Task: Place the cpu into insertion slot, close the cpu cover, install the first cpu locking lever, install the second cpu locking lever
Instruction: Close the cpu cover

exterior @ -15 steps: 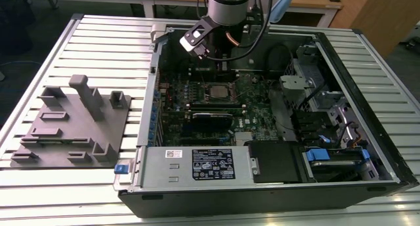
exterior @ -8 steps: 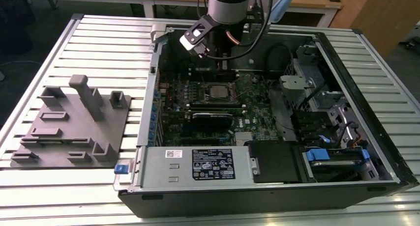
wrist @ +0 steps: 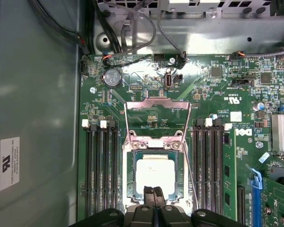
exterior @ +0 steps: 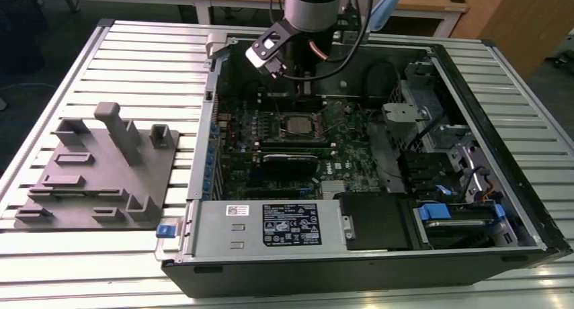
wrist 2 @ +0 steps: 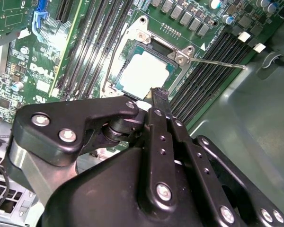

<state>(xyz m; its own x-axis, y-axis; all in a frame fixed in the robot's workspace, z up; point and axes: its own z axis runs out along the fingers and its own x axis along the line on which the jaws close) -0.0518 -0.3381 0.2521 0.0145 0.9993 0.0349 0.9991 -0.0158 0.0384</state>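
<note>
The cpu (wrist: 154, 172) shows its silver top, lying flat in the insertion slot (exterior: 296, 125) on the green motherboard (wrist: 217, 94). The cpu cover (wrist 2: 163, 47), a metal frame, stands open at one end of the socket in the first wrist view. My gripper (wrist: 154, 193) is shut with nothing between its black fingers (wrist 2: 158, 97), and its tips hover at the edge of the chip and socket. One thin wire lever (wrist 2: 112, 54) slants away from one side of the socket, another (wrist 2: 217, 62) runs off over the memory slots; neither looks latched. In the exterior view my gripper (exterior: 302, 93) hangs inside the case.
Long black memory slots (wrist: 102, 165) flank the socket on both sides. Case walls (exterior: 502, 121), cables (wrist: 132, 33) and a drive cage (exterior: 431, 127) close in around the board. A power supply (exterior: 269, 225) sits at the front. A grey fixture plate (exterior: 99, 174) lies on the exterior view's left.
</note>
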